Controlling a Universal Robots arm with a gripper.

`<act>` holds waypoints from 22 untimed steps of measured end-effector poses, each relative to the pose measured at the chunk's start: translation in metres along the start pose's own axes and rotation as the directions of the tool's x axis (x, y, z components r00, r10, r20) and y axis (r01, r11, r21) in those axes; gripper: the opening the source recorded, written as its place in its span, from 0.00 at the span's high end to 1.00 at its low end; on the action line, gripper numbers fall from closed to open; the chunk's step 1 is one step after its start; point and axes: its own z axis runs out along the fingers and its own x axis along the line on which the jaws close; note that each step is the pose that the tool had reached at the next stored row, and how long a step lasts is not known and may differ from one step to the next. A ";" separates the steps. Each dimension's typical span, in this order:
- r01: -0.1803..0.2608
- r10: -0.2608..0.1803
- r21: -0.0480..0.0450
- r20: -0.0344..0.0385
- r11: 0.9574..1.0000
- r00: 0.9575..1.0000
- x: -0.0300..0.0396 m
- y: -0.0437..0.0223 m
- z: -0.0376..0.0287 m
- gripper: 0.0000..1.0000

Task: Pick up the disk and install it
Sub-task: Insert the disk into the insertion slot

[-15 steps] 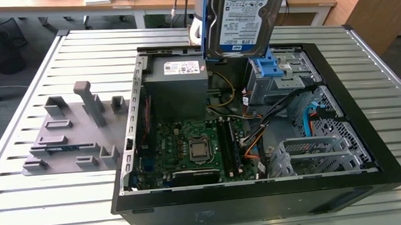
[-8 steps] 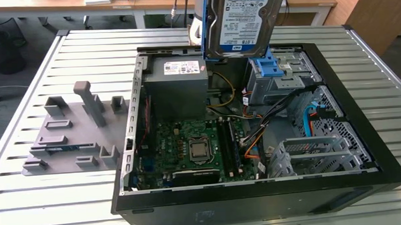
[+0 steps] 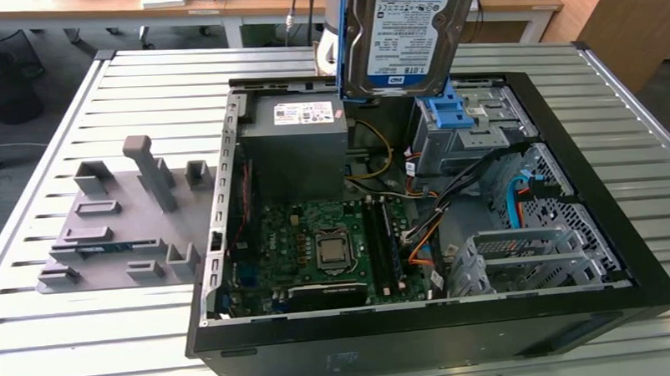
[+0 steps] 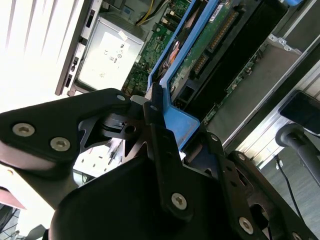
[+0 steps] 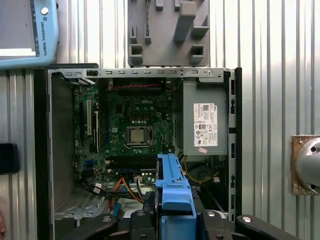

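The disk (image 3: 403, 43), a silver drive with a white-and-blue label in a blue carrier, hangs upright above the back of the open computer case (image 3: 429, 318). It is over the gap between the grey power supply (image 3: 294, 148) and the metal drive cage with a blue latch (image 3: 449, 117). In the second wrist view my gripper (image 4: 160, 130) is shut on the disk's blue carrier (image 4: 172, 80), with the green circuit side (image 4: 210, 40) showing. The first wrist view looks down past my gripper (image 5: 172, 217) and the carrier (image 5: 172, 190) onto the motherboard (image 5: 135, 130).
A grey holder plate (image 3: 125, 220) with upright posts lies on the slatted table (image 3: 84, 339) at the exterior view's left. Coloured cables (image 3: 426, 235) run across the case floor. A second metal cage (image 3: 527, 256) stands at the case's near corner on the exterior view's right.
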 end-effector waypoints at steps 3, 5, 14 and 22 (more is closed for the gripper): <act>0.000 0.000 0.000 0.000 1.000 1.000 0.0005 -0.0001 0.0001 0.63; 0.000 0.000 0.000 0.000 1.000 1.000 0.0022 -0.0001 0.0002 0.63; 0.000 0.000 0.000 0.000 1.000 1.000 0.0194 -0.0006 0.0020 0.63; 0.000 0.000 0.000 -0.004 1.000 1.000 0.0385 -0.0010 0.0094 0.63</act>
